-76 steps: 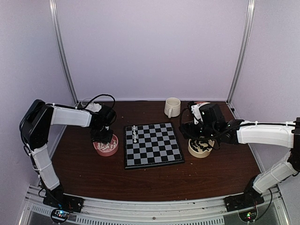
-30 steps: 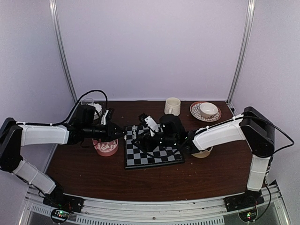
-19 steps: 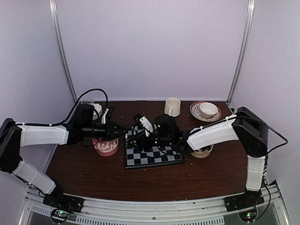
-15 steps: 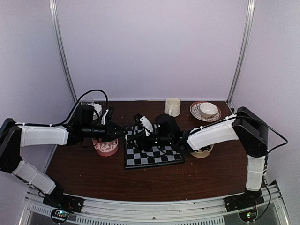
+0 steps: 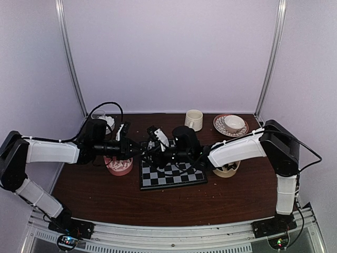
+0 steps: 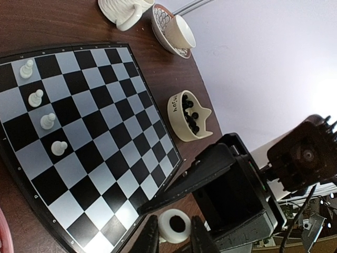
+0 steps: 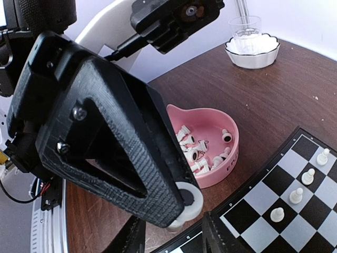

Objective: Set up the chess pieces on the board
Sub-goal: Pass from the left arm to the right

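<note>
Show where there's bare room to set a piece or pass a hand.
Free: the board squares right of the four white pawns, and the table strip between board and arm bases. Crowded: the board's far-left corner beside the pink bowl, where the left gripper and right gripper meet around a white piece.

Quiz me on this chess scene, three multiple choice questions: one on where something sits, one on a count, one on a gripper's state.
1. In the top view, the cream bowl lies where from the board? A) right of it B) left of it C) on it
2. How many white pieces stand on the board? A) two B) four C) eight
3. The left gripper is: A) open and empty B) shut on a white piece C) out of every view
Answers: 1 A, it shows right of the board. 2 B, four stand in one row. 3 B, its fingers pinch the piece's round base.
</note>
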Robot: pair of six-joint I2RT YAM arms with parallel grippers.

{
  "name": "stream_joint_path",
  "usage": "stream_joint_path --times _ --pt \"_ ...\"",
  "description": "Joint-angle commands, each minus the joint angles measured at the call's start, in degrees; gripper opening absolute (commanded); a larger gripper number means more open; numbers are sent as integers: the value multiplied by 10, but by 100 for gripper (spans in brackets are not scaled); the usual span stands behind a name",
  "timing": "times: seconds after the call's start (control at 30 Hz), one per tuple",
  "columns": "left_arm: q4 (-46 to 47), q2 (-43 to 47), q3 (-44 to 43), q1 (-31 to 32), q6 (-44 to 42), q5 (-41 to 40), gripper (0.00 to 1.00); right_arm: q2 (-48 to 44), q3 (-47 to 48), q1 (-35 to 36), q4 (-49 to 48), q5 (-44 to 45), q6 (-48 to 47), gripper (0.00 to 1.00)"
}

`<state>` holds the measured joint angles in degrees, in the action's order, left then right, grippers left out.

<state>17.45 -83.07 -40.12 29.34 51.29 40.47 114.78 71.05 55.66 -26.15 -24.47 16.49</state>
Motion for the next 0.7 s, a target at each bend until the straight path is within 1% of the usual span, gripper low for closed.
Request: stream_joint_path --times 0.0,0.03,0.17,0.27,0.3,0.47,0.5,0.53,0.57,0.6,0.67 --pt "56 -20 5 2 20 29 20 10 16 3 3 -11 4 36" --pt "57 -21 5 3 20 29 20 10 18 3 4 -12 4 33" --pt "54 -20 5 3 17 29 20 12 22 3 9 -16 6 13" --pt "47 -15 5 3 9 24 20 10 20 3 8 -16 10 4" --pt "43 -12 7 3 4 22 22 8 19 3 9 -15 12 0" --pt "9 27 13 3 -39 -9 31 -8 5 3 16 -13 15 0" --pt "1 38 15 3 -49 -17 34 -15 -1 3 22 -12 15 0" --pt "-10 50 17 3 -60 -27 39 -24 -7 3 30 -11 11 0" --pt "-20 63 21 3 -73 -40 47 -33 -16 2 38 -8 7 0" --pt "-26 76 24 3 -82 -54 54 -45 -25 3 48 -3 2 0" --pt "-30 104 35 3 -101 -79 61 -71 -39 2 78 18 -10 0"
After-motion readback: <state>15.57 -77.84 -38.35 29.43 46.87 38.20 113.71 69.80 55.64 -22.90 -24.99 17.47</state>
